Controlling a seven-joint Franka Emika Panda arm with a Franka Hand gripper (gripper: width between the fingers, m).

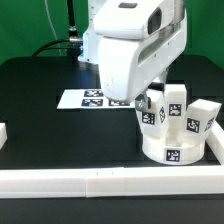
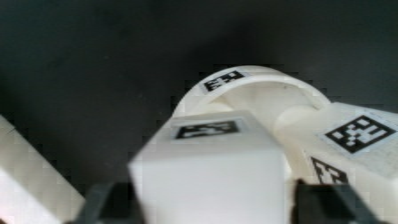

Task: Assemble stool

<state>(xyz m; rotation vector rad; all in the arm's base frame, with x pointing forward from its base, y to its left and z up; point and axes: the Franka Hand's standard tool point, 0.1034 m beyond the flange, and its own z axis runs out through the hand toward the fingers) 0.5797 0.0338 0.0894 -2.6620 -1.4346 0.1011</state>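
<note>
the gripper (image 2: 210,206) hung over the stool at the exterior view's right, just beside the front rail (image 1: 100,182). in the wrist view a leg (image 2: 205,165) filled the gap between the dark fingers (image 2: 103,206), one finger close along each of its flanks. the fingers stood about half open; whether they pressed the leg i could not tell.

the kit was smooth white plastic. the seat (image 1: 170,152) was a thick round disc, lying flat on the black table (image 1: 40,80) with a square black-and-white tag on its rim. the legs were stubby blocks with flat faces, tagged too.

the leg at the fingers stood on end on the seat, long axis up. two more legs (image 1: 176,104) (image 1: 205,118) rose beside it, the outer one leaning outward.
</note>
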